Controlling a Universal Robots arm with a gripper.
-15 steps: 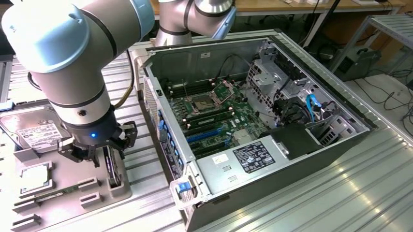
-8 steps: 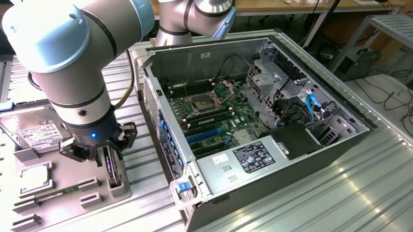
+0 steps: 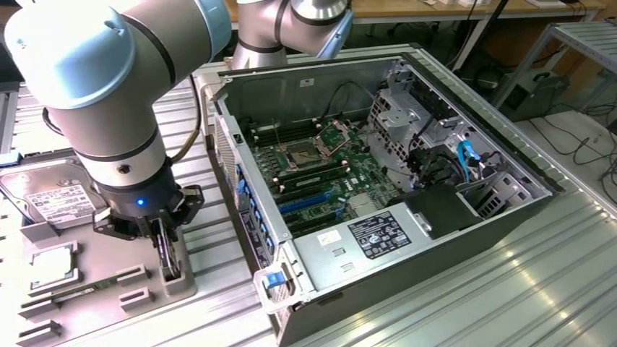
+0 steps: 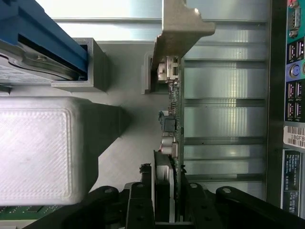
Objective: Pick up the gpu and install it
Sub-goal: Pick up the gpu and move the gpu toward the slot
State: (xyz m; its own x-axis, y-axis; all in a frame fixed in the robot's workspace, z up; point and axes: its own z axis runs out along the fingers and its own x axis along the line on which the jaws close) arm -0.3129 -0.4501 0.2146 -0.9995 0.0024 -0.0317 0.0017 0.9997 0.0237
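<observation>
The gpu (image 3: 170,262) stands on edge in a grey holder (image 3: 179,284) on the parts tray, at the exterior view's left. It is a thin dark card; the wrist view shows its green edge (image 4: 175,102) and its pale metal bracket (image 4: 178,28) at the far end. My gripper (image 3: 167,249) comes straight down on it from above. In the wrist view the gripper (image 4: 167,202) has a black finger against each face of the card, near the end away from the bracket. The card still rests in its holder.
The open computer case (image 3: 501,155) lies beside the tray, with blue expansion slots (image 3: 311,204) on the motherboard. A silver hard drive (image 3: 43,194) and a square processor chip (image 3: 53,264) share the tray (image 3: 97,300). A white printed block (image 4: 43,148) stands close beside the card.
</observation>
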